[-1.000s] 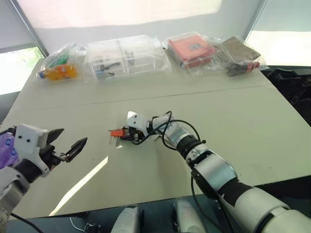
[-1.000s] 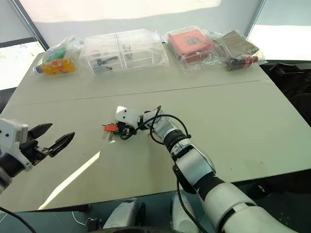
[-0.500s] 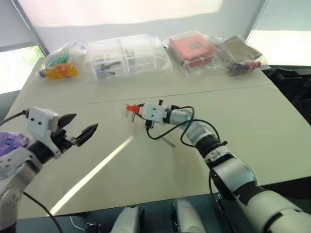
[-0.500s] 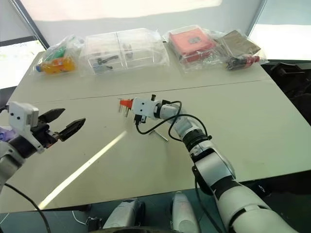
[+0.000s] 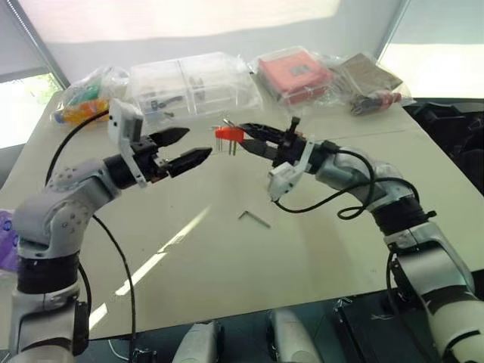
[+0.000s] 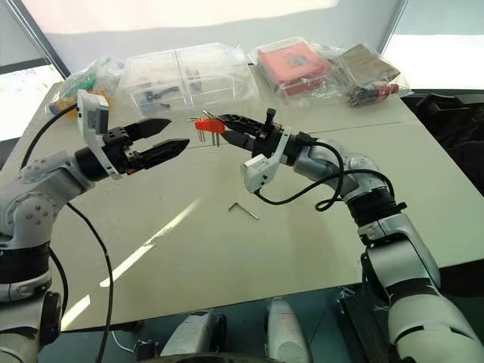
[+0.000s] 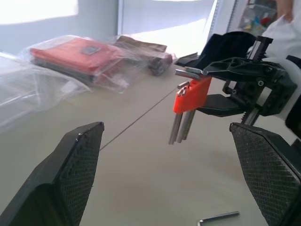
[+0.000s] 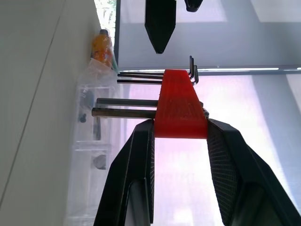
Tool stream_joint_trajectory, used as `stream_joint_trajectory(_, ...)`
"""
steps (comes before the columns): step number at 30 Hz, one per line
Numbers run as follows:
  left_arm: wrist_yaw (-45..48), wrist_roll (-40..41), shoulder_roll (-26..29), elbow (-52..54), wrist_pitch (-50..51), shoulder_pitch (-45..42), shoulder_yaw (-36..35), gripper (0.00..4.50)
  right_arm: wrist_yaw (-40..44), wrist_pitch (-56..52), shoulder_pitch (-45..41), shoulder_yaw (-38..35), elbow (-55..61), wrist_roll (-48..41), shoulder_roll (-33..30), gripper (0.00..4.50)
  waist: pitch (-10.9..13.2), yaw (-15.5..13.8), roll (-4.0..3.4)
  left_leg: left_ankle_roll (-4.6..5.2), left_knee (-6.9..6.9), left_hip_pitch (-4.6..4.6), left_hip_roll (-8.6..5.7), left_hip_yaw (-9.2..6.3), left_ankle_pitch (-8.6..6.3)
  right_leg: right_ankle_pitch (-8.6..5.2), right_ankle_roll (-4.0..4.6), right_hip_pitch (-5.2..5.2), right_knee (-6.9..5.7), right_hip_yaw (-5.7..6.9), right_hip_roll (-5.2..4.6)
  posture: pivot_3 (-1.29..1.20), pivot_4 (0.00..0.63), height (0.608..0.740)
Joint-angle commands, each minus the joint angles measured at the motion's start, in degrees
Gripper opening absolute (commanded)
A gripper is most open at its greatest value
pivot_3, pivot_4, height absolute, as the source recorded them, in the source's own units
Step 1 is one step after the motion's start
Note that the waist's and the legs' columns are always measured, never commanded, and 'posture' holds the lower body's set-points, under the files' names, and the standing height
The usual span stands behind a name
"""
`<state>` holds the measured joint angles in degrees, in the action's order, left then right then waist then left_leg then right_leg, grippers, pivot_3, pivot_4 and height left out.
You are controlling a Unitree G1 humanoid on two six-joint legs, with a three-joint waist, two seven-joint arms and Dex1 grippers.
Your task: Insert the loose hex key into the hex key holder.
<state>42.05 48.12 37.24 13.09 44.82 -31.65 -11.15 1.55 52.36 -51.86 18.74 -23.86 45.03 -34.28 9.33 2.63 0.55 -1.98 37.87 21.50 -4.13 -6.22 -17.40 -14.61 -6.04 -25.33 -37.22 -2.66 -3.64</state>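
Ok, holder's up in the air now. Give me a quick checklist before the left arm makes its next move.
1. Holder gripped by the right gripper: ok, its fingers are clamped on the orange block, clear of the table.
2. Keys already in the holder hang free: ok.
3. Left gripper open and empty: ok.
4. Loose hex key picked up: not ok, it lies flat on the table below the two grippers.
5. Path down to the key clear: ok, nothing lies near it.
6. Free slot in the holder for the key: cannot tell.
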Motion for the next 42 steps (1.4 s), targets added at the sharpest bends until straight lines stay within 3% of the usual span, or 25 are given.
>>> stream_joint_trajectory(1,4.7,1.7,0.5,-1.0,0.8,-2.7,1.3,4.50,-5.3,2.4,-1.1,-1.9,4.5,2.1,-0.9,0.99,0.0,0.0,0.00,0.00,0.01,0.00,0.00,0.01,0.00,0.00,0.00,0.01,0.00,0.00,0.00,0.00,0.150,0.740)
stream_joint_trajectory(14,9.1,-0.9,-2.0,-4.3,-1.0,-7.6,4.3,4.50,-1.2,2.4,1.1,-1.3,9.8,-1.6,-2.1,0.99,0.0,-0.1,0.01,0.00,0.09,0.00,-0.01,0.01,0.00,0.00,0.00,0.07,0.01,-0.03,0.01,0.00,0.150,0.740)
stream_joint_trajectory(32,10.5,-4.9,-3.1,-3.5,-4.1,-6.1,6.5,4.50,5.2,2.6,2.1,-1.1,9.6,-6.2,-1.8,0.99,0.0,-0.1,0.01,0.01,0.10,0.00,-0.01,0.02,0.00,0.00,0.00,0.07,0.00,-0.03,0.00,0.00,0.150,0.740)
stream_joint_trajectory(35,10.5,-5.0,-3.4,-3.7,-4.0,-6.4,6.6,3.66,5.5,2.5,2.2,-1.2,9.8,-6.4,-1.8,0.99,0.0,-0.1,0.01,0.01,0.11,0.00,-0.01,0.02,0.00,0.00,0.00,0.07,0.00,-0.03,0.00,0.00,0.150,0.740)
stream_joint_trajectory(42,10.9,-5.3,-4.2,-4.0,-4.1,-6.6,6.8,0.03,6.4,2.1,2.5,-1.3,10.4,-6.9,-1.9,0.99,0.0,-0.1,0.01,0.01,0.11,0.01,-0.01,0.02,0.00,0.00,0.00,0.07,0.00,-0.03,0.00,0.00,0.150,0.740)
